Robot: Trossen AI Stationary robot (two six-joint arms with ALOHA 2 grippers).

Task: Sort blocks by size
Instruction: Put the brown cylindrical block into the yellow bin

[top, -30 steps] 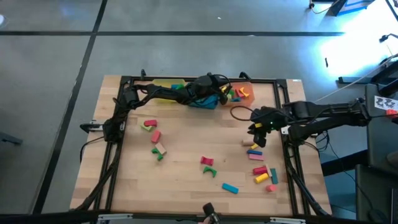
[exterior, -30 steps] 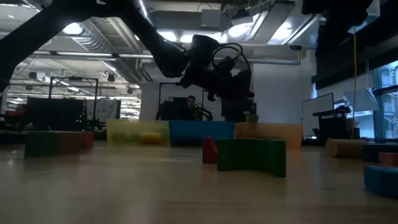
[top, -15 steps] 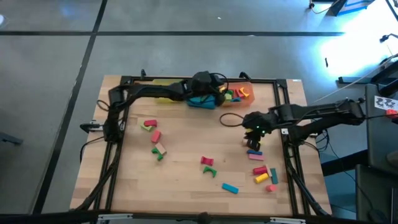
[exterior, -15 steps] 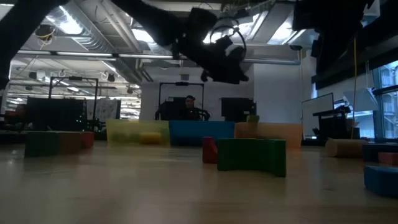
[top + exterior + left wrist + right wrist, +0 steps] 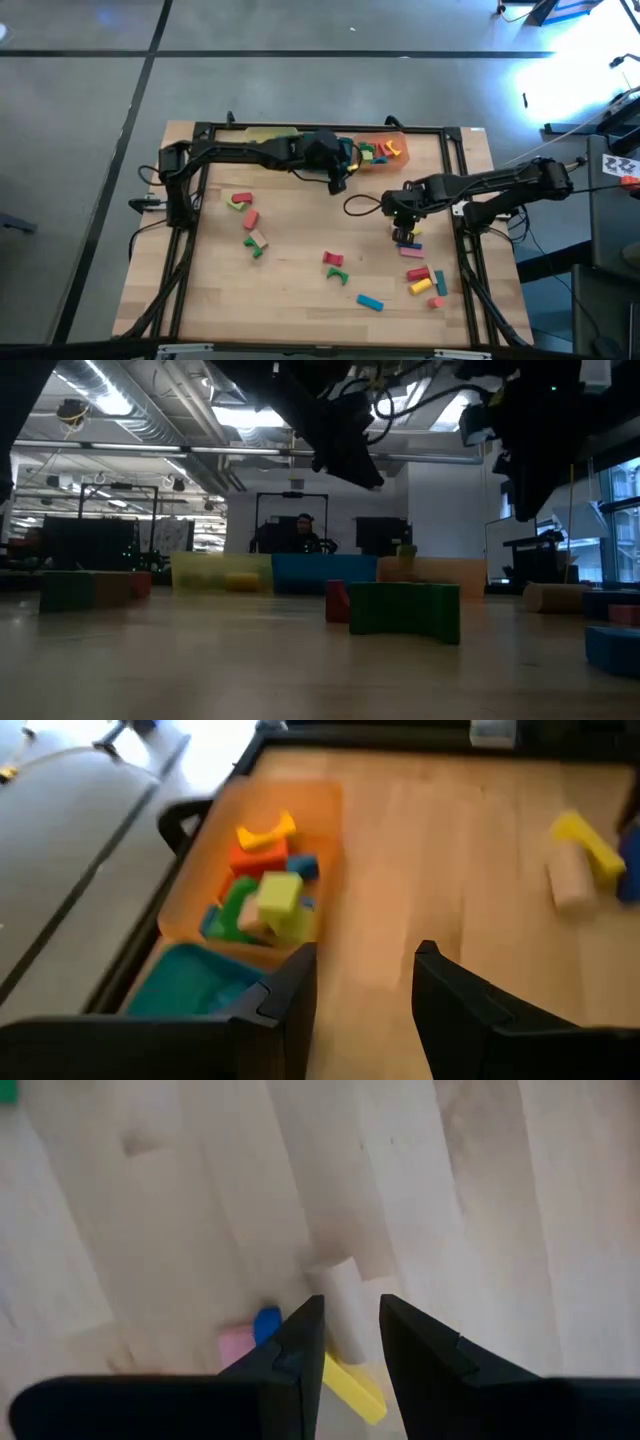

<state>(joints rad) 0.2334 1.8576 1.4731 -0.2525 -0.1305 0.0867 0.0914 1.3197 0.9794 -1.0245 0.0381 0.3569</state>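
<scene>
Blocks (image 5: 250, 222) of coloured toy wood lie scattered across my pale wooden counter (image 5: 300, 290), with more piled in the orange tray (image 5: 310, 805) at the far edge. My left end effector (image 5: 365, 985) hangs just beside that tray, fingers apart, empty. My right end effector (image 5: 350, 1330) hovers over a tan cylinder (image 5: 340, 1305) beside a yellow bar (image 5: 352, 1385), fingers narrowly apart.

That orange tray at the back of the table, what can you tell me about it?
The orange tray is a shallow, see-through orange bin that looks like plastic, lying flat at the table's far edge, right beside a teal tray. It holds a small heap of blocks: a yellow arch, plus orange, blue, green and pale yellow pieces. No gripper touches it.
</scene>
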